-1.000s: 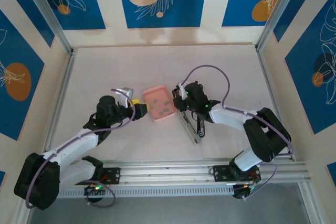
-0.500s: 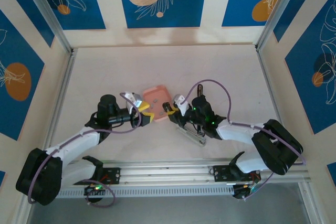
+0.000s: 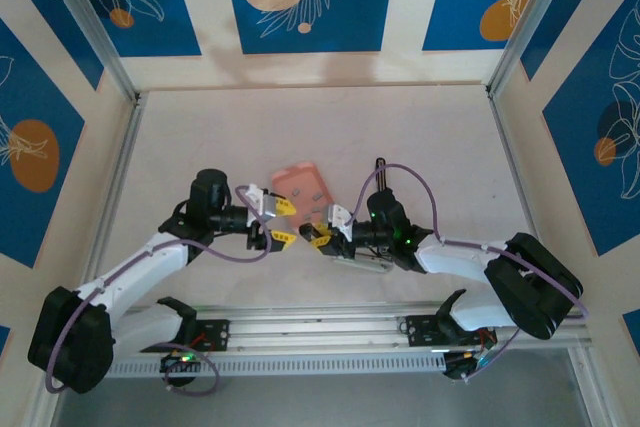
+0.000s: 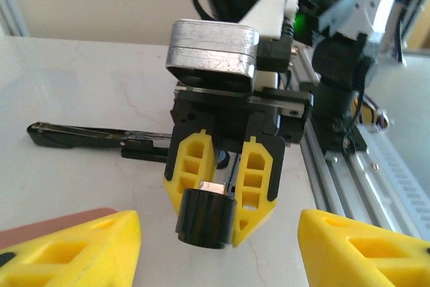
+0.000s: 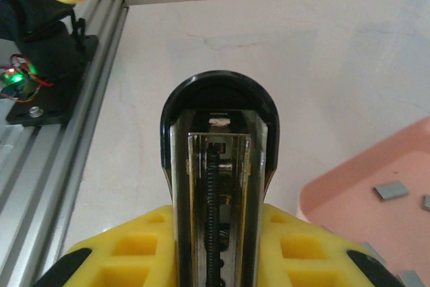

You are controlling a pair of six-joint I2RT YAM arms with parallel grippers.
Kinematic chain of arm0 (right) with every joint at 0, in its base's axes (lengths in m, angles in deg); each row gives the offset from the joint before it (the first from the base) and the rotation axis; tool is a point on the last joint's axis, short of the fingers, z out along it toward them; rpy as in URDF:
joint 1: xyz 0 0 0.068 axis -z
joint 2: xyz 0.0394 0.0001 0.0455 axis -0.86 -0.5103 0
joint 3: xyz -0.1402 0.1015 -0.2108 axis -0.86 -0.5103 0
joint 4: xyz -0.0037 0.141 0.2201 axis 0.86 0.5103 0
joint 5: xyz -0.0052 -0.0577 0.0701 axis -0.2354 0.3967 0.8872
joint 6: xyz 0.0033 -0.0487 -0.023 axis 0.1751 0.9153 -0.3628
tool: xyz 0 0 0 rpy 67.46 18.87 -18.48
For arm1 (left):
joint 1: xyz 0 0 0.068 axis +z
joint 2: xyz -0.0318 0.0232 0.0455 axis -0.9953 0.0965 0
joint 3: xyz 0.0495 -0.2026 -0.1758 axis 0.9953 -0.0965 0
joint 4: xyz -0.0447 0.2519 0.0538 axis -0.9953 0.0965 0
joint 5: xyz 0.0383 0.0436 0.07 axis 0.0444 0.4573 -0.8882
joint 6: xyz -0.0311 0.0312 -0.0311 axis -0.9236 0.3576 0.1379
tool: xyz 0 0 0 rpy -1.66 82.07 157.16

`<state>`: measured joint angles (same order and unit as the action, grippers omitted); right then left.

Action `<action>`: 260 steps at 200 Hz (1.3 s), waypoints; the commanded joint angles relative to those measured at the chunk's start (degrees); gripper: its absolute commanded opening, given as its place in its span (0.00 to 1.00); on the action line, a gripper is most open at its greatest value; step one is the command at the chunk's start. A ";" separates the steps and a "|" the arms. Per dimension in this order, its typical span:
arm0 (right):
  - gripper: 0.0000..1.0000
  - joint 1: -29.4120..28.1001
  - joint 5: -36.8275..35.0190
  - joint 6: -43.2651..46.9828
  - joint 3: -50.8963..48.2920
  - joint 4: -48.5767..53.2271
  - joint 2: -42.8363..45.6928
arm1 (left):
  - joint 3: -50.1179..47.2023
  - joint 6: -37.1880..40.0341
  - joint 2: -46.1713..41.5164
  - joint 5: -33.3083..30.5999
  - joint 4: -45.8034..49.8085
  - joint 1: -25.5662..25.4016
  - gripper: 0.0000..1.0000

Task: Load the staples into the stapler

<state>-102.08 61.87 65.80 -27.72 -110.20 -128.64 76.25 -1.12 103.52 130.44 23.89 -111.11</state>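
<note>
The stapler (image 5: pixel 216 166) lies open, its silver channel with the spring facing up and its black rounded end (image 4: pixel 205 218) pointing away from the right wrist. My right gripper (image 5: pixel 216 240) is shut on this channel, yellow fingers (image 4: pixel 255 173) on both sides. A separate black tool (image 4: pixel 94 136) rests flat on the table behind. My left gripper (image 3: pixel 280 222) stands open facing the stapler's end, its fingers (image 4: pixel 80 250) wide apart with nothing held. Small grey staples (image 5: pixel 390 191) lie in the pink tray (image 3: pixel 303 182).
The aluminium base rail (image 3: pixel 400 325) runs along the near edge, close behind both grippers. The pink tray's rim (image 5: pixel 322 196) sits just right of the stapler in the right wrist view. White tabletop (image 3: pixel 300 117) lies open beyond the tray.
The right gripper has carried the stapler nearer and to the left. The left gripper has swung off the tray toward it and narrowed slightly. The two grippers now face each other.
</note>
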 commanded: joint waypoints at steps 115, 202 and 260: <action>0.13 -4.08 3.89 2.35 6.67 -4.28 -4.28 | -0.10 6.20 2.49 -1.65 5.10 -4.29 0.38; 0.52 -2.04 -1.51 -12.47 4.23 -1.64 -0.51 | 7.16 15.20 -0.53 -9.69 26.49 -4.25 0.17; 0.54 0.90 -7.23 -38.18 7.52 20.77 5.04 | 14.87 21.65 -1.31 -18.68 44.48 -4.08 0.17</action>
<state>-102.08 57.65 42.63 -22.54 -102.55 -125.07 87.48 15.75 103.89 115.01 59.32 -115.22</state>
